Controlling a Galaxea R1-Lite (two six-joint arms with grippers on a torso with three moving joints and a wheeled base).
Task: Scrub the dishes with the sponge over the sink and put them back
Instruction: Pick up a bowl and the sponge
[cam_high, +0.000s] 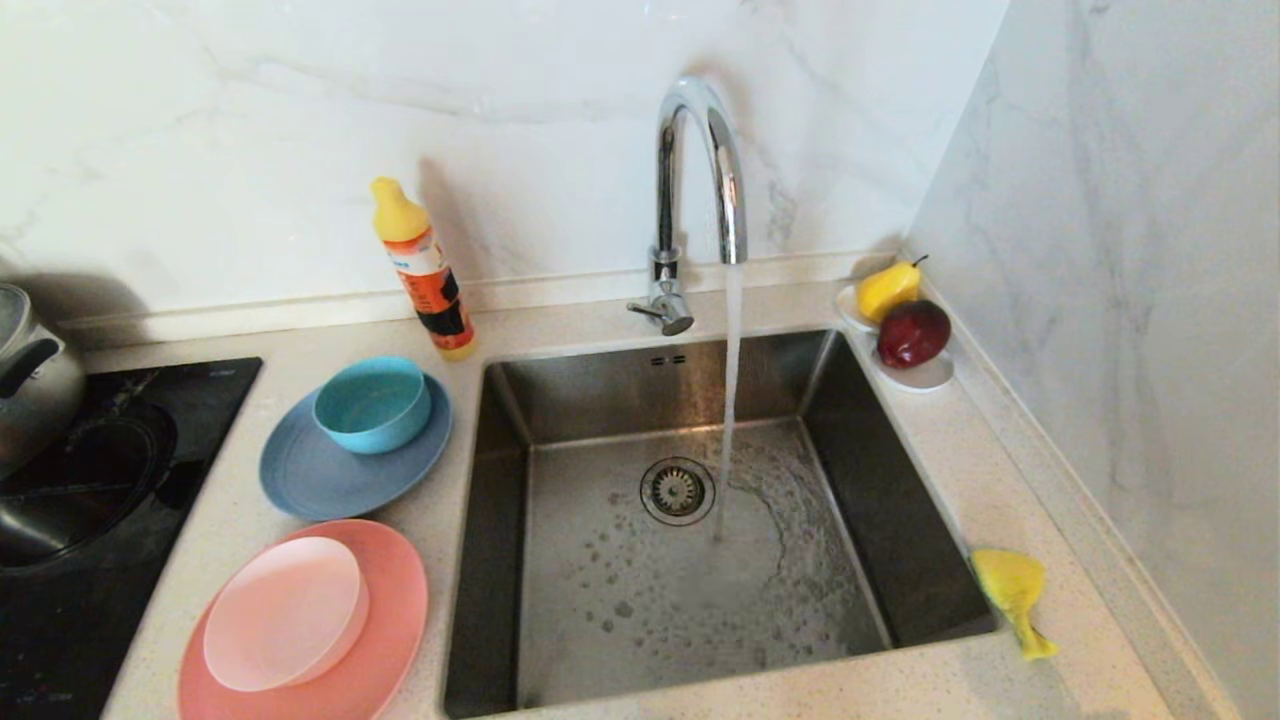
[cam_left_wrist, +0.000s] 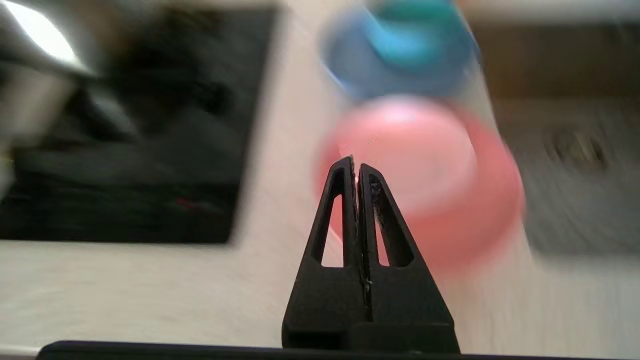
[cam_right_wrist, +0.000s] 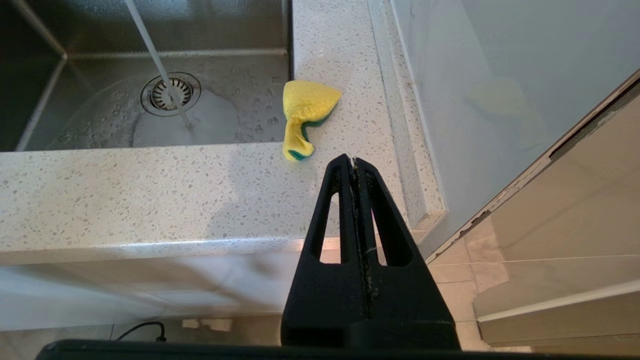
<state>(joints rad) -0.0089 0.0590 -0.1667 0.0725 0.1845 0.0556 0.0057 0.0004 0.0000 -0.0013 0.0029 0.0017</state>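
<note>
Four dishes sit left of the sink: teal bowl on grey-blue plate, pale pink plate on salmon-pink plate. Crumpled sponge lies at the sink's right rim. Detergent bottle, label unreadable, stands behind; the faucet runs. Left gripper and right gripper are pressed together, empty.

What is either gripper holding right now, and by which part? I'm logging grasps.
Nothing. The left gripper and right gripper are both shut and empty; the sponge lies on the counter, right of the sink.

You see a teal bowl on a grey-blue plate, a pale pink plate on a salmon plate, a yellow-and-green sponge, and a speckled white surface.
</note>
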